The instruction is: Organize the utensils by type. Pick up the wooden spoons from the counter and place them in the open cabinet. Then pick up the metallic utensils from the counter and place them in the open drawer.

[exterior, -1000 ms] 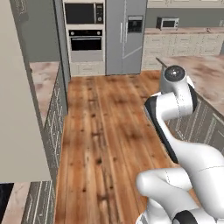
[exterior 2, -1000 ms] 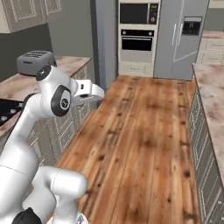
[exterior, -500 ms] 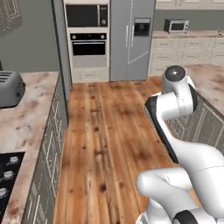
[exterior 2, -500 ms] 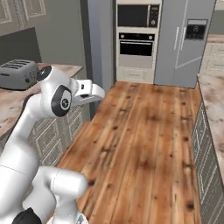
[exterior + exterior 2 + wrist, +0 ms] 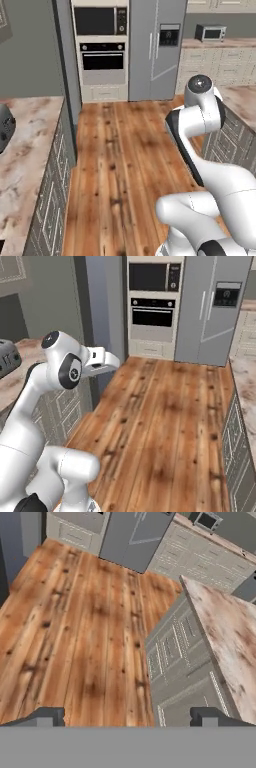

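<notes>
Two fingertips: I am seeing the gripper spread wide, holding nothing, hanging over the wooden floor.
Counter: I am seeing it lying right of the gripper, long axis running away from me.
Writing: none readable.

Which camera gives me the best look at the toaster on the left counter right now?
The right base view: the toaster sits at the left edge on the counter, its dark side and top visible though cropped. The left base view shows a smaller slice of the toaster at its left edge.
</notes>
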